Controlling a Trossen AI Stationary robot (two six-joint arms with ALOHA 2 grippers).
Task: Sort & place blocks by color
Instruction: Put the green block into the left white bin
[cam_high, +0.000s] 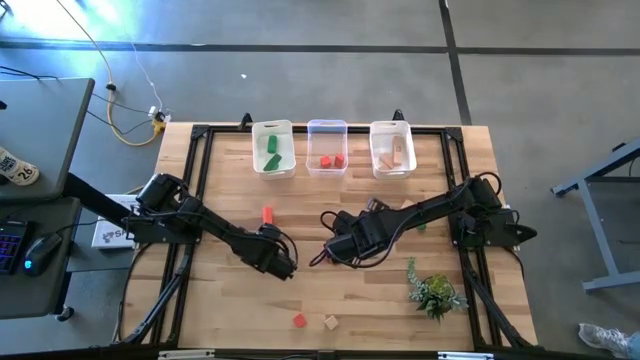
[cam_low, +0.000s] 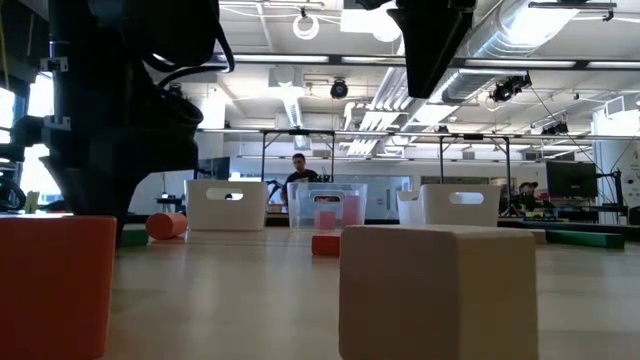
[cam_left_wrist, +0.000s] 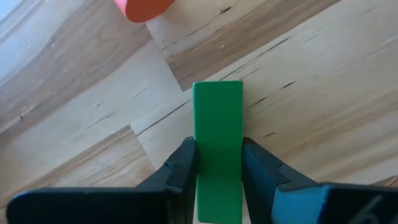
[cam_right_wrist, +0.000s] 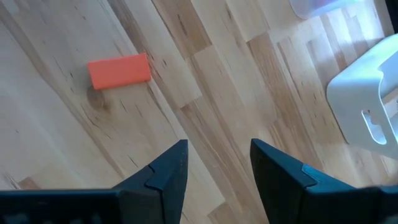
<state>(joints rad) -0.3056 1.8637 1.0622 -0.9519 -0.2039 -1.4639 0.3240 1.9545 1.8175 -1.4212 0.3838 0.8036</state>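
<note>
My left gripper (cam_high: 278, 260) is shut on a green bar block (cam_left_wrist: 217, 140) low over the middle-left of the table. My right gripper (cam_high: 333, 247) is open and empty just to its right, above bare wood (cam_right_wrist: 214, 168). A red block (cam_high: 268, 214) lies flat on the table beyond them and also shows in the right wrist view (cam_right_wrist: 118, 70). A red cube (cam_high: 299, 320) and a tan cube (cam_high: 330, 321) sit near the front edge. At the far edge, one bin (cam_high: 273, 150) holds green blocks, one (cam_high: 327, 148) holds red blocks and one (cam_high: 391, 148) holds tan blocks. My left gripper pinches the green bar's two long sides (cam_left_wrist: 217, 168) between its two fingers (cam_left_wrist: 183, 168), at the bar's near half. The fingers lie along the bar, whose free end (cam_left_wrist: 217, 93) sticks out ahead of them. The bar lies low at the table (cam_low: 130, 238); whether it is clear of the wood I cannot tell.
A small green plant (cam_high: 435, 292) lies at the near right. A rounded red piece (cam_left_wrist: 146, 7) lies just ahead of the left gripper. A long green bar (cam_low: 580, 238) lies at the right. A person (cam_low: 298, 170) stands in the room beyond the table.
</note>
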